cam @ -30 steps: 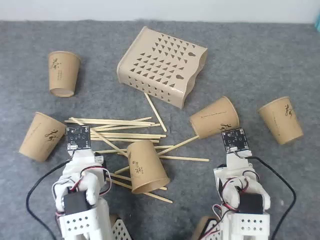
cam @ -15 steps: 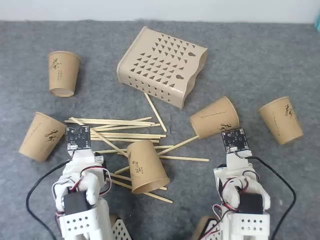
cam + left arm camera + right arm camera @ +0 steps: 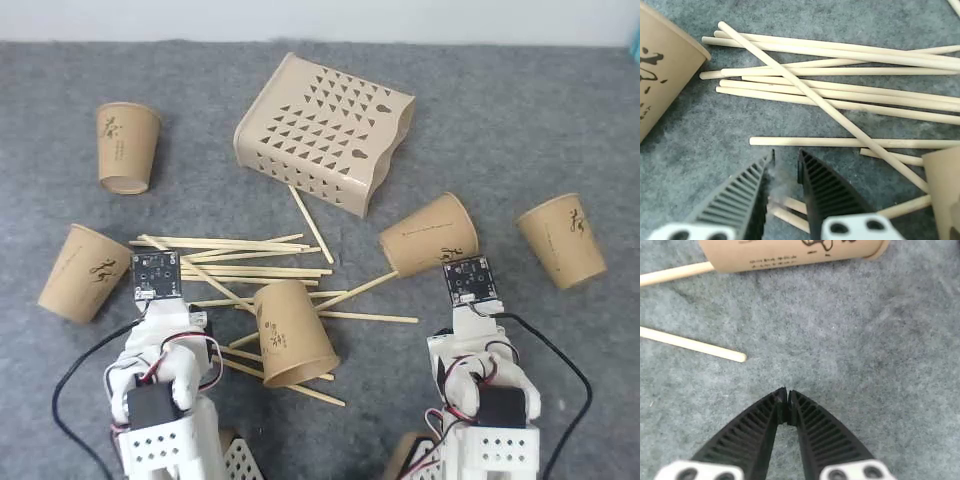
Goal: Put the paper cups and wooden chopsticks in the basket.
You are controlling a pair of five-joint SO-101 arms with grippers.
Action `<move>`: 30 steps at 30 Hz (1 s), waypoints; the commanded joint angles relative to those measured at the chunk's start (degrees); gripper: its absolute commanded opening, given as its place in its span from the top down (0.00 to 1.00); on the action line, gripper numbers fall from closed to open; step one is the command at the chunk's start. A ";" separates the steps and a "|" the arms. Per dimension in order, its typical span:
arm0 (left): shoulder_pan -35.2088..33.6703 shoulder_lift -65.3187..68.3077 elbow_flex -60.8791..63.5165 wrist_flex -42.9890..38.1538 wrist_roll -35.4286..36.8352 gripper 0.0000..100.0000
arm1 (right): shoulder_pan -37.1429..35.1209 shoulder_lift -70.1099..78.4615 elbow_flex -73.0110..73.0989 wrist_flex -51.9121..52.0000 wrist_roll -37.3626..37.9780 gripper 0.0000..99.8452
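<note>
An overturned beige basket [image 3: 325,132] lies at the back centre. Wooden chopsticks [image 3: 240,262] are strewn in a loose pile in the middle. Paper cups lie on their sides: one far left back [image 3: 125,147], one left [image 3: 83,272], one on the pile [image 3: 292,332], one centre right [image 3: 428,235], one far right [image 3: 562,240]. My left gripper [image 3: 786,154] hovers low over the chopsticks [image 3: 840,95], slightly open and holding nothing, beside a cup [image 3: 660,75]. My right gripper [image 3: 786,392] is shut and empty over bare mat, short of a cup [image 3: 790,252] and a chopstick tip [image 3: 690,347].
Both arms sit at the front edge with their bases [image 3: 165,440] [image 3: 490,440] and black cables. Grey felt mat [image 3: 500,120] covers the table, with bare room at the back right and between the arms.
</note>
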 commanded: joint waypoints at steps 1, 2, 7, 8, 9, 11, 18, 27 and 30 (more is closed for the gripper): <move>0.00 -0.88 -0.66 0.44 -0.35 0.92 | 0.66 -0.66 0.88 0.31 -0.35 0.99; 0.00 -0.88 -1.54 0.62 -0.44 0.92 | 0.66 -0.66 0.35 0.48 -0.35 0.99; -0.09 -0.88 -6.29 2.29 -0.53 0.92 | 6.55 -0.66 -4.92 1.98 -0.26 0.99; -0.09 -0.88 -6.90 2.37 -0.53 0.92 | 8.40 -0.66 -6.07 1.98 -0.26 0.99; -0.09 -0.88 -7.16 2.29 -0.53 0.92 | 10.33 -0.66 -7.12 1.98 -0.26 0.99; -0.09 -0.88 -7.34 2.29 -0.53 0.92 | 14.29 -0.75 -8.53 1.89 -0.26 0.99; -0.09 -0.88 -8.04 2.29 -0.53 0.92 | 17.36 -0.75 -10.20 1.63 -0.26 0.99; 0.00 -0.62 -15.16 2.37 -0.53 0.92 | 17.54 -0.66 -10.29 -0.22 3.34 0.99; 0.18 -0.53 -19.65 3.96 -2.37 0.92 | 17.54 -0.66 -8.44 -2.42 4.04 0.99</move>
